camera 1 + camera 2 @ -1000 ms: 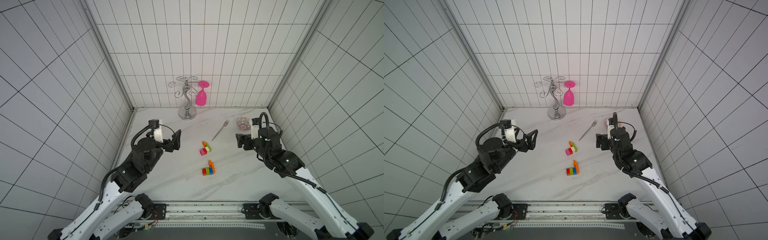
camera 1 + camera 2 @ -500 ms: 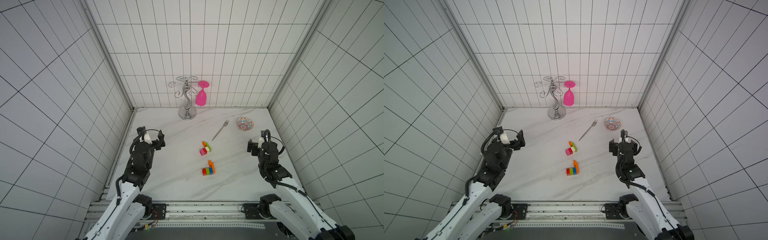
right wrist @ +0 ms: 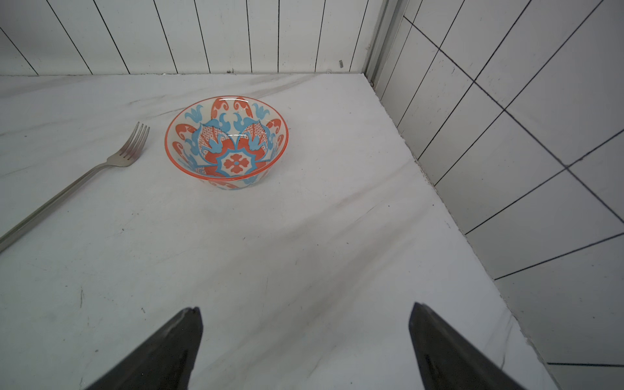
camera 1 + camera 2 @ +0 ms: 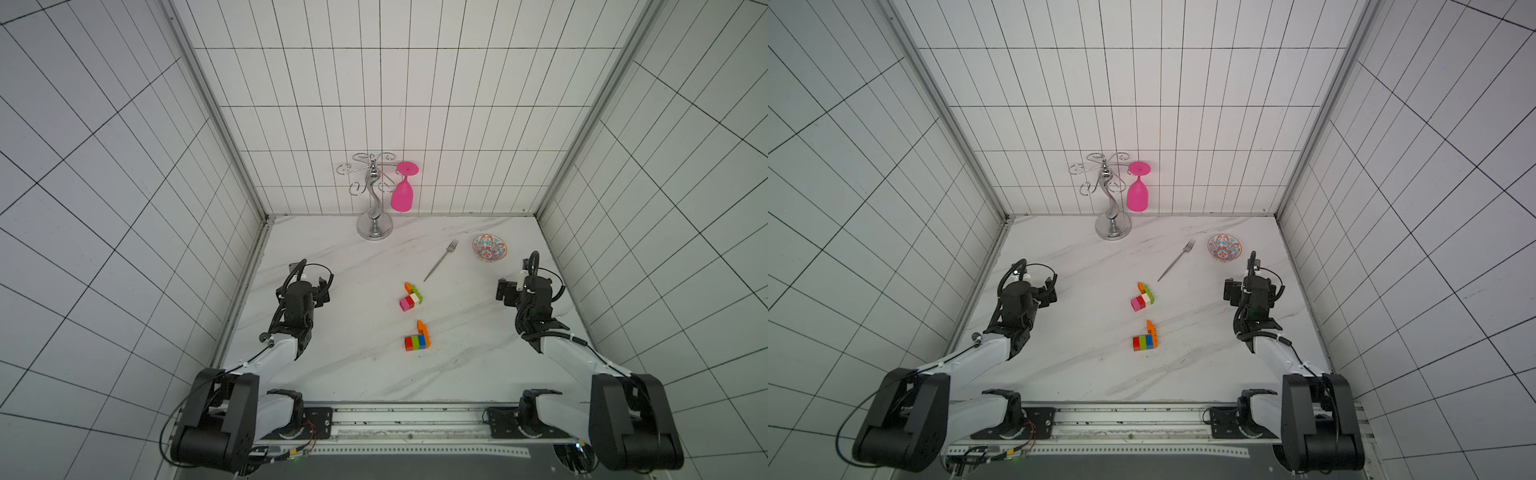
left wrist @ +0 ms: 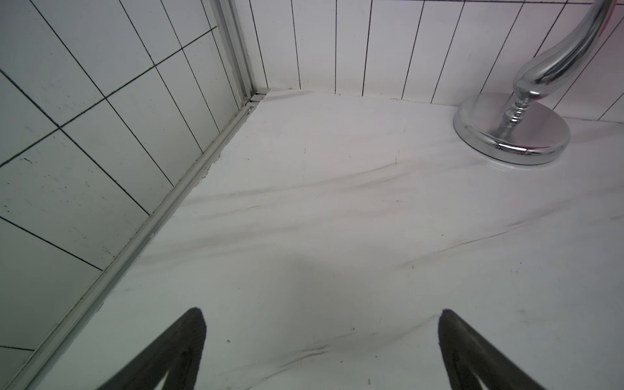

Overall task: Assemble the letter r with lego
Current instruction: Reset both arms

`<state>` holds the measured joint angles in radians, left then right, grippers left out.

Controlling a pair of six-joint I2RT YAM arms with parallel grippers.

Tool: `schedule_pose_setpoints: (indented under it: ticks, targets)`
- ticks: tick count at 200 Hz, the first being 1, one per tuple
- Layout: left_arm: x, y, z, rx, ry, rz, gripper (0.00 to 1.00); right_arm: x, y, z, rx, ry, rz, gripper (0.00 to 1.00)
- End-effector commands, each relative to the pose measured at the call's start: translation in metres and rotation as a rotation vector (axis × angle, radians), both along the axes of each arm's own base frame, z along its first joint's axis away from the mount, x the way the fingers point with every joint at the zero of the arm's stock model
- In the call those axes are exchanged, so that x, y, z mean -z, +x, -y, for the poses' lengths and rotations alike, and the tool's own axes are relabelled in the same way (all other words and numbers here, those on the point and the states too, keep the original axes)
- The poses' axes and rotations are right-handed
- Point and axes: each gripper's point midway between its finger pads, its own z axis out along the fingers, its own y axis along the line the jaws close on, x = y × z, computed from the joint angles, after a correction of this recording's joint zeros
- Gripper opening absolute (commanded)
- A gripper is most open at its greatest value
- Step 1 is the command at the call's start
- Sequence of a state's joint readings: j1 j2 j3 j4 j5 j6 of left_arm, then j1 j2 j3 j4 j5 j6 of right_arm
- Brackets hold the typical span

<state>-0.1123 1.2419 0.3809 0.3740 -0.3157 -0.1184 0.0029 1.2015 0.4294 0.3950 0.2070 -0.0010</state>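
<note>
The lego lies in two clumps mid-table in both top views. The far clump (image 4: 411,297) (image 4: 1143,297) joins orange, lime green, cream, red and pink bricks. The near clump (image 4: 417,338) (image 4: 1146,338) is a red, green and blue row with a longer orange brick against it. My left gripper (image 4: 323,289) (image 4: 1049,291) sits by the left wall, well left of the bricks. In its wrist view the left gripper (image 5: 320,312) is open over bare marble. My right gripper (image 4: 504,293) (image 4: 1231,293) is far right of the bricks; in its wrist view the right gripper (image 3: 305,307) is open and empty.
A chrome glass stand (image 4: 374,224) (image 5: 511,130) with a hanging pink glass (image 4: 402,195) stands at the back wall. A fork (image 4: 441,259) (image 3: 128,152) and a patterned bowl (image 4: 489,247) (image 3: 236,135) lie back right, just ahead of my right gripper. Tiled walls close three sides.
Both arms have dropped from high over the table and drawn back toward the side walls. The right jaws have spread slightly wider. The bowl, earlier hidden by the right arm, now shows.
</note>
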Motion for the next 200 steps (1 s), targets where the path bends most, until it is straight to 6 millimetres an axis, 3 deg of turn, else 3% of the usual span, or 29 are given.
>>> schedule_pose_setpoints:
  ticks: [1, 33, 65, 91, 127, 140, 200]
  targets:
    - [-0.023, 0.020, 0.010, 0.085, 0.001, 0.118, 0.99, 0.005, 0.008, -0.005, -0.043, 0.049, 0.041, 0.99]
    - [-0.027, 0.030, 0.010, 0.138, -0.019, 0.158, 0.99, 0.006, 0.021, -0.013, -0.101, 0.082, 0.072, 0.99]
    - [-0.028, 0.033, -0.003, 0.143, -0.080, 0.207, 0.99, 0.005, 0.030, -0.009, -0.104, 0.121, 0.105, 0.99]
    - [-0.014, 0.039, -0.012, 0.125, -0.099, 0.208, 0.99, 0.015, 0.033, -0.018, -0.156, 0.131, 0.149, 0.99]
    - [0.001, 0.055, 0.000, 0.207, -0.091, 0.168, 0.98, 0.025, 0.036, -0.029, -0.179, 0.082, 0.150, 0.98]
    - [0.004, 0.056, -0.010, 0.139, -0.099, 0.137, 0.98, 0.028, 0.039, -0.035, -0.198, 0.058, 0.114, 0.99]
    - [0.003, 0.055, -0.014, 0.105, -0.084, 0.135, 0.98, 0.031, 0.045, -0.023, -0.141, 0.083, 0.087, 0.98]
